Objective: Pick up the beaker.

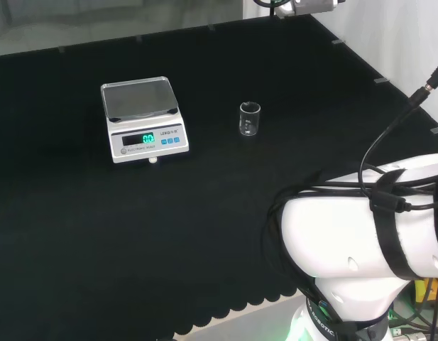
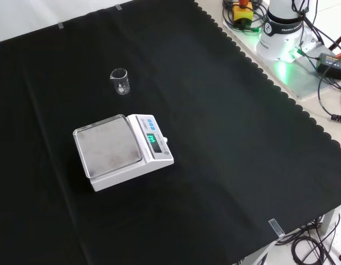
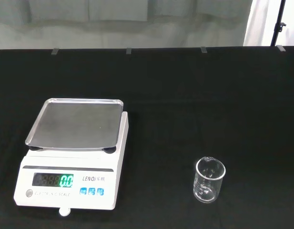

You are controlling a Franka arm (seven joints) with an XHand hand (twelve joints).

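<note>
A small clear glass beaker (image 1: 250,118) stands upright and looks empty on the black cloth, to the right of the scale in the head view. In the front view the beaker (image 2: 120,81) stands beyond the scale, toward the top left. The wrist view looks at the beaker (image 3: 209,180) from some way off, with nothing touching it.
A white digital scale (image 1: 142,119) with a bare steel pan stands on the cloth, also seen as the scale (image 2: 122,151) and the scale (image 3: 75,152). The arm's white link (image 1: 360,234) is at the head view's lower right. Cables and the arm's base (image 2: 283,30) lie off the cloth's edge.
</note>
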